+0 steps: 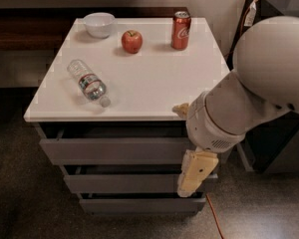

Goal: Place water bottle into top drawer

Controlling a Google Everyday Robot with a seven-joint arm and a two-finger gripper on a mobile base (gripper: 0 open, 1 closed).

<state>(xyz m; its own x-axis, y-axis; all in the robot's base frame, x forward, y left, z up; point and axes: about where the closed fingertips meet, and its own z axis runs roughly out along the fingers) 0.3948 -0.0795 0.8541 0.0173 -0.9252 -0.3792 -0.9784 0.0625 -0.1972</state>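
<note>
The water bottle (88, 83) lies on its side on the left part of the white tabletop (154, 83), cap toward the front edge. The top drawer (114, 151) is the uppermost grey front right under the tabletop, with two like drawers below it. My gripper (182, 150) hangs in front of the cabinet's right side, level with the drawer fronts, well right of the bottle. It is open and empty: one beige finger (194, 173) points down and the other tip shows at the table's front edge. My bulky white arm hides the cabinet's right end.
A white bowl (99, 24), a red apple (132, 41) and a red soda can (181, 30) stand along the back of the tabletop. A dark cabinet stands to the right behind my arm. An orange cable (215, 219) runs on the floor.
</note>
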